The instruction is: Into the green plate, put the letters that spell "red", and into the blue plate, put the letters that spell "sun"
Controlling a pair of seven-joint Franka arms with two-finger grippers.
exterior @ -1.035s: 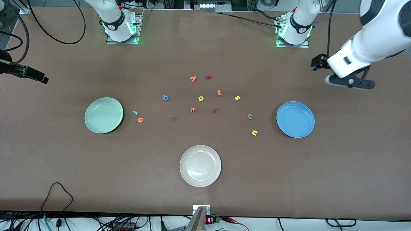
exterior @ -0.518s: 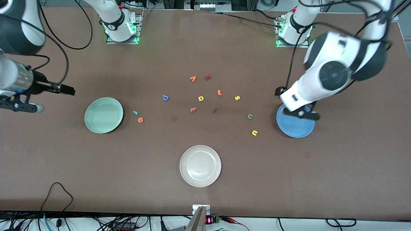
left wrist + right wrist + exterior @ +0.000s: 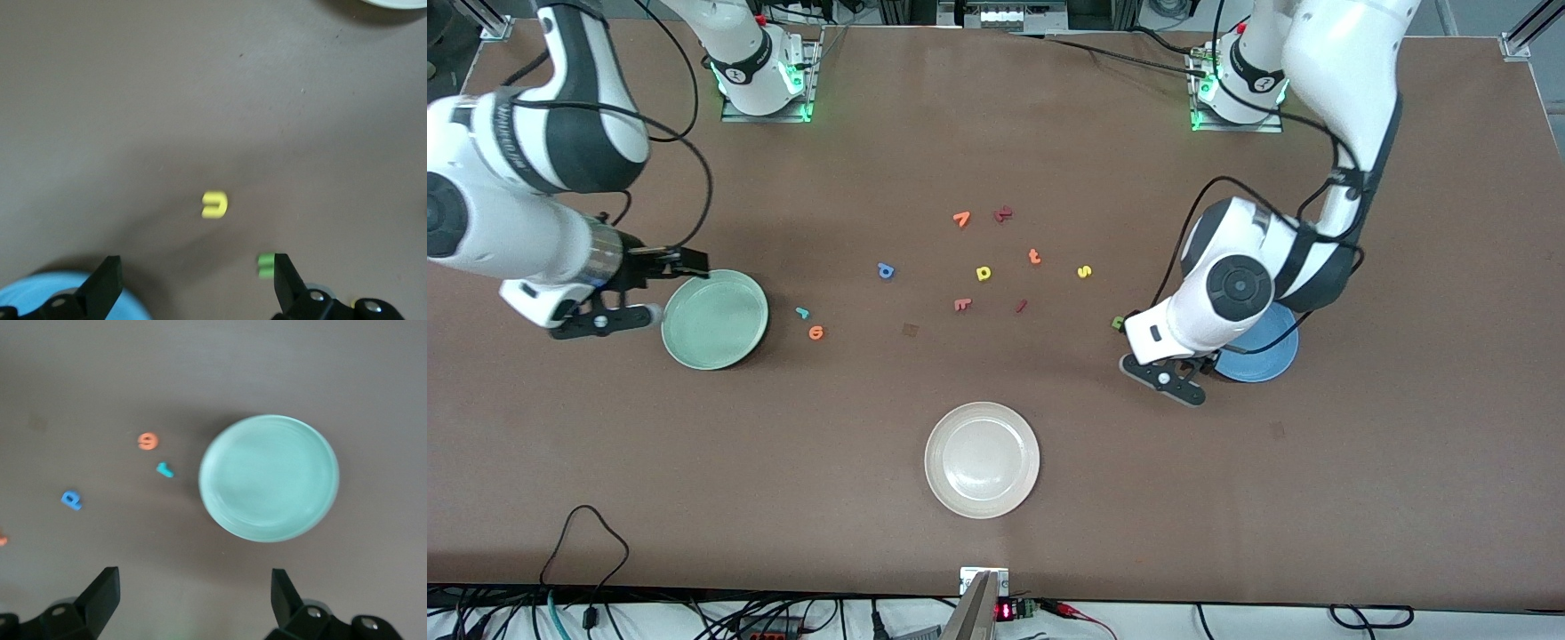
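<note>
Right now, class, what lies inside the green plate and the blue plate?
The green plate holds nothing. The blue plate shows only a bare strip; the left arm covers the rest, so that part cannot be checked.

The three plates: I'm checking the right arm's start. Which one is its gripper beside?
The green plate, at the right arm's end of the table. The right gripper hangs open by its rim; the blue plate and cream-white plate lie away from it.
</note>
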